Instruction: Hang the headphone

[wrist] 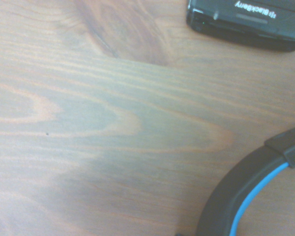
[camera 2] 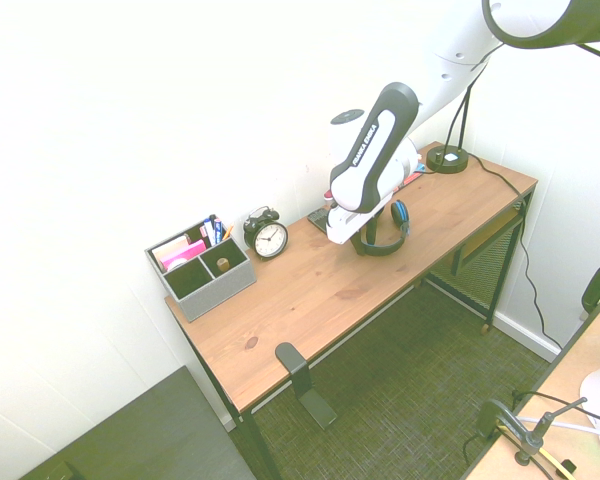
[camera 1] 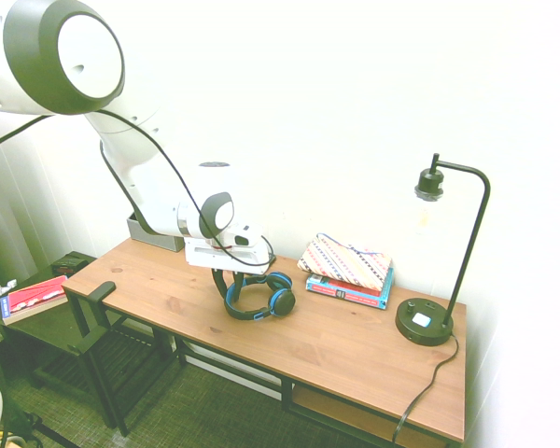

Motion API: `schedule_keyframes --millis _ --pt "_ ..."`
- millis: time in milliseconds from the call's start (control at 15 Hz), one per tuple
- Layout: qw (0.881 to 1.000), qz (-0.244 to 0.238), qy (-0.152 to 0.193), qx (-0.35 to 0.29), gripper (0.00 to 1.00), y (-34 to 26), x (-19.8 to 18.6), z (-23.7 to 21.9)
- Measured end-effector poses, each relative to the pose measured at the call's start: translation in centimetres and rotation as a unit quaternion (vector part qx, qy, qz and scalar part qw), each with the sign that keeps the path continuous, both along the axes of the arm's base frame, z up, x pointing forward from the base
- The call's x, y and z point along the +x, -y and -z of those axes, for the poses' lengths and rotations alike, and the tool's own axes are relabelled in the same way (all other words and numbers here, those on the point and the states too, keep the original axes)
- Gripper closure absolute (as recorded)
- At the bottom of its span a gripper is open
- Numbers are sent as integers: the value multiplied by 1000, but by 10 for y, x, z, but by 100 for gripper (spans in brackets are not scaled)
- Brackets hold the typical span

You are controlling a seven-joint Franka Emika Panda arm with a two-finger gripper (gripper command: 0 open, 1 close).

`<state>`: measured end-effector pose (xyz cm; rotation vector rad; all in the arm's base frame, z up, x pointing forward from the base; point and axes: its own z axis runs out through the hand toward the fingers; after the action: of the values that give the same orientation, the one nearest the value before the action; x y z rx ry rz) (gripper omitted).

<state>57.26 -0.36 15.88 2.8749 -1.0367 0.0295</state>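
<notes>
The headphone [camera 1: 261, 301] lies flat on the wooden desk [camera 1: 336, 345], near its middle: a blue and black headband with round black ear cups rimmed in blue. My gripper [camera 1: 226, 282] is at the left part of the headband, some way above the desk top. In the second exterior view the headphone [camera 2: 388, 230] shows just past the gripper [camera 2: 364, 236]. In the wrist view the headband [wrist: 246, 196] curves through one corner as a black arc with a blue inner stripe. A black hook [camera 1: 103, 291] hangs down at the desk's left end.
A black phone [wrist: 246, 19] lies close to the headband. A patterned pouch [camera 1: 347, 261] rests on books [camera 1: 350, 291], and a black lamp [camera 1: 426, 322] stands at the right end. An alarm clock [camera 2: 268, 237] and a grey organizer [camera 2: 200, 268] stand by the wall.
</notes>
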Motion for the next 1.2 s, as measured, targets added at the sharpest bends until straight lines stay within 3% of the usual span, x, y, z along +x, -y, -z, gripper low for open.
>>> schedule_keyframes --millis 400,733,1000,1200 --pt "1000 15 -3 -5 100 2 -6 -17" --pt "997 67 -32 -4 100 -19 -53 -88" --pt "997 62 -45 -19 100 -134 -112 -171" --pt "999 20 -36 -6 100 -251 -180 -184"
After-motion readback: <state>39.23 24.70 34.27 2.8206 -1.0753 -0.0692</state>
